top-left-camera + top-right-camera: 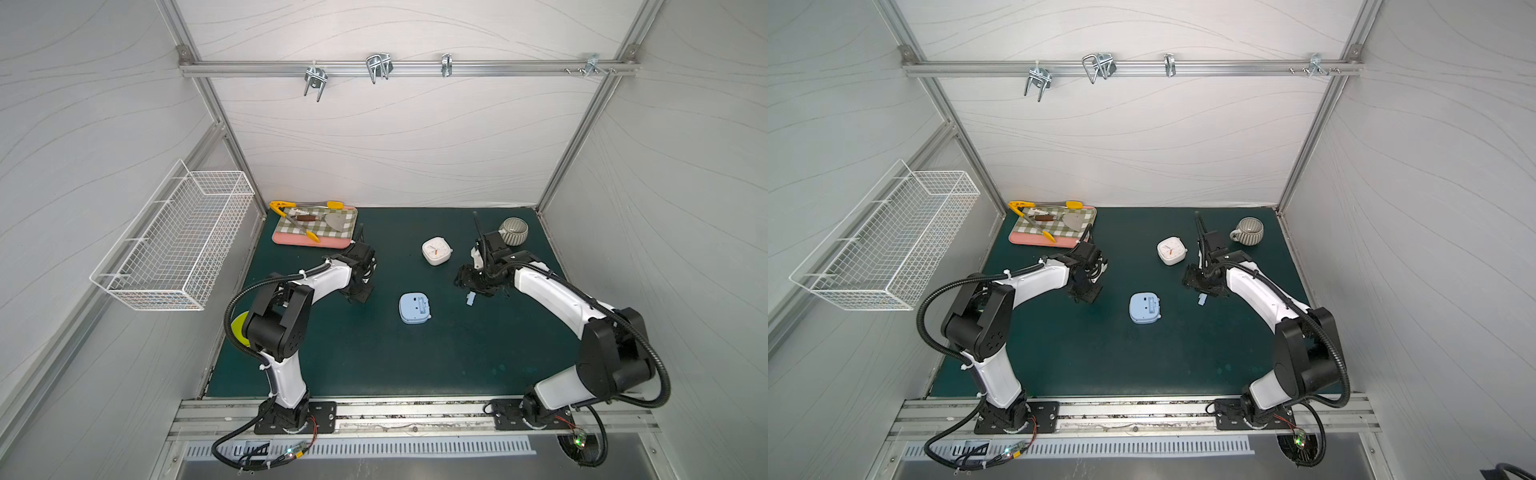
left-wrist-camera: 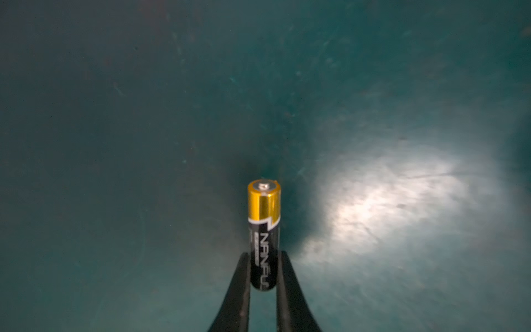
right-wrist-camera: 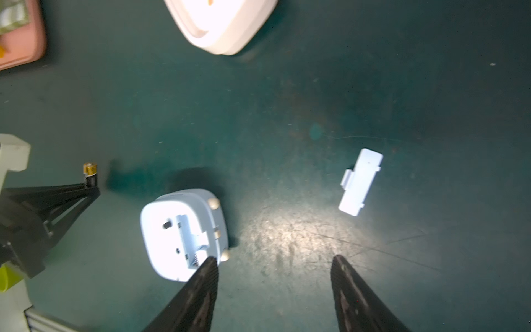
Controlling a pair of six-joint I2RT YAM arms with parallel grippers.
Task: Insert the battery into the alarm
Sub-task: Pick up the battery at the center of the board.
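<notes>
So the left gripper (image 2: 263, 258) was clenched on the battery (image 2: 263, 230), pinching its black end so the gold end stuck out free. That makes sense, I'd guess, since it leaves one end clear to go in first. I could tell the battery wasn't touching the table (image 2: 115, 115).

It sat left of the blue alarm (image 1: 414, 307), which lay face down around the middle of the table. Its battery slot (image 3: 191, 238) was bare and facing up, ready for loading. The slot's cover (image 1: 470, 298) lay off to the alarm's right, out of the way.

The right gripper (image 3: 273, 267) hung wide open and empty near the alarm, probably to steady it. A white clock (image 1: 436, 251) sat further toward the back edge, uninvolved.
</notes>
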